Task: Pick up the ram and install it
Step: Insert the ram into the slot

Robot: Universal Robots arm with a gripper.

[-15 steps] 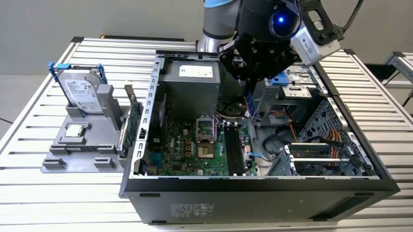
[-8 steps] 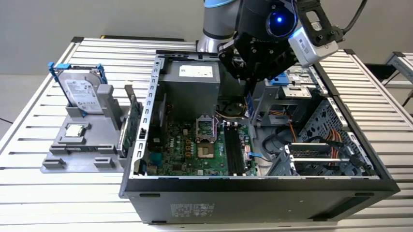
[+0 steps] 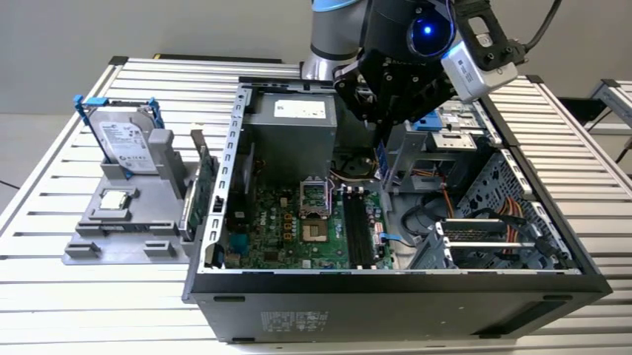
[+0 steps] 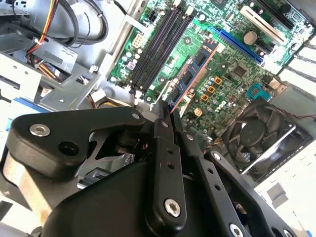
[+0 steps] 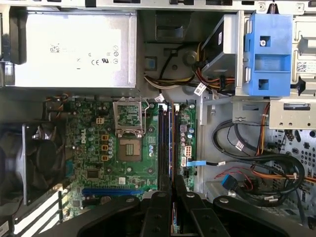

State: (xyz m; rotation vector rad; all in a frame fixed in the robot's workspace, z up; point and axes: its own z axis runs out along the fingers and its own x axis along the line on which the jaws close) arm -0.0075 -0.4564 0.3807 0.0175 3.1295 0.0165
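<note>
The arm comes down from the top of the exterior view, its wrist over the open computer case that lies on the slatted tabletop. The gripper points down into the case, above the motherboard and toward the case's far end from the camera.

The gripper's fingers are pressed together on the ram, pinching the blue stick by its flat faces. In the second wrist view the ram reaches out beyond the fingertips, with its dark chips facing the camera. Its long axis runs parallel to the black memory slots on the board below. It is clear of the board and not seated in any slot. In the exterior view the ram shows as a narrow blue strip just under the gripper, nearly in line with the memory slots and beyond their far end.

In the first wrist view the gripper sits in line with the slots, beside the processor socket. A hard drive stands in a grey holder on the tabletop, well apart from the case on the exterior view's left.
</note>
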